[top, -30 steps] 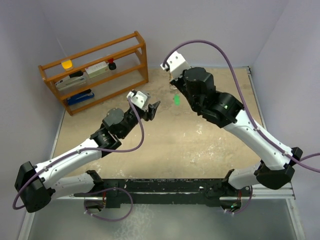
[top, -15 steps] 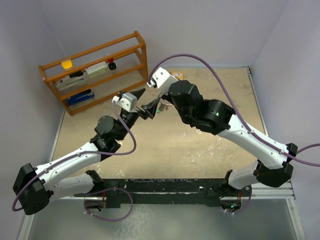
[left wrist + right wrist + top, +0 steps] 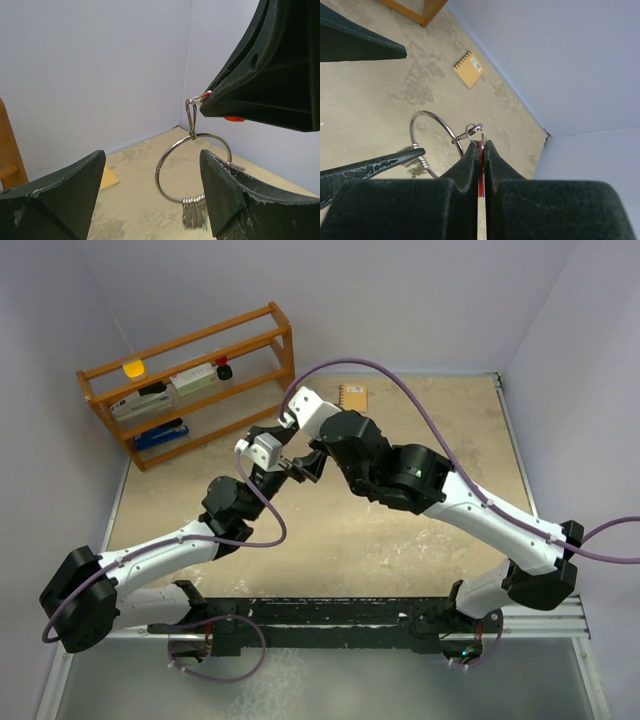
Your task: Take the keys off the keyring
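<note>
The right gripper (image 3: 481,146) has its jaws pressed fully together on the red plastic-headed key (image 3: 232,119), only a sliver of red showing between the pads. From that key a small silver link ring (image 3: 474,132) runs down to the thin silver wire keyring (image 3: 192,167), which hangs free in the air above the sandy tabletop (image 3: 380,95), touching nothing else. At the bottom of the loop sits a bunch of tiny silver keys (image 3: 194,211), with a trace of green at its lower edge that is probably the green plastic-headed key (image 3: 205,227), though it is too blurred to be sure.

The left gripper (image 3: 152,157) is spread wide and holds nothing; its two fingers flank the hanging loop, one tip just beside the wire near the bunch. A tan spiral notebook (image 3: 468,62) lies far back by the wall, well apart.

By my reading the task has barely begun: every key I can make out is threaded on the loop, and none lies loose in these views. The ring is merely presented for a second grip, so opening it and sliding off each key remains to be done
</note>
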### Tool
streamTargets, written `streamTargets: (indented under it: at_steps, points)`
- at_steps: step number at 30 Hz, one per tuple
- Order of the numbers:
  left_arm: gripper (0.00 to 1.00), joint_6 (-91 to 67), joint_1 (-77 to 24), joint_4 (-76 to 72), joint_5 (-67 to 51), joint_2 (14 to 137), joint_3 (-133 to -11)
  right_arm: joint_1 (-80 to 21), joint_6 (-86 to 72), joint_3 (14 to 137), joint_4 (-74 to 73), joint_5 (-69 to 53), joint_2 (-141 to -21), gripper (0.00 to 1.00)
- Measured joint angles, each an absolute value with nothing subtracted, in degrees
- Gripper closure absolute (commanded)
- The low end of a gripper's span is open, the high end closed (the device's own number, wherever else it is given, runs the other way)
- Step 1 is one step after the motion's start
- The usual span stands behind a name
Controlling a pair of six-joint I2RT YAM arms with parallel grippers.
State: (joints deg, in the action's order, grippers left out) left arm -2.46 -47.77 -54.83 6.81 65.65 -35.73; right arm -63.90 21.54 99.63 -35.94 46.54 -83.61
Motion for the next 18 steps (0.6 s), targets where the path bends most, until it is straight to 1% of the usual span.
streamTargets:
  at_steps: [10,18]
  points:
    - [0.24,-2.42,-47.77,-60.66,4.86,66.94,-35.73,-64.55,21.52,98.98,-35.77,47.0,-83.61,1.0]
    - [0.23,-2.31,-47.77,-62.33,3.68,68.75,-35.73,-64.97,21.52,98.89,-35.73,46.94,-83.61,1.0]
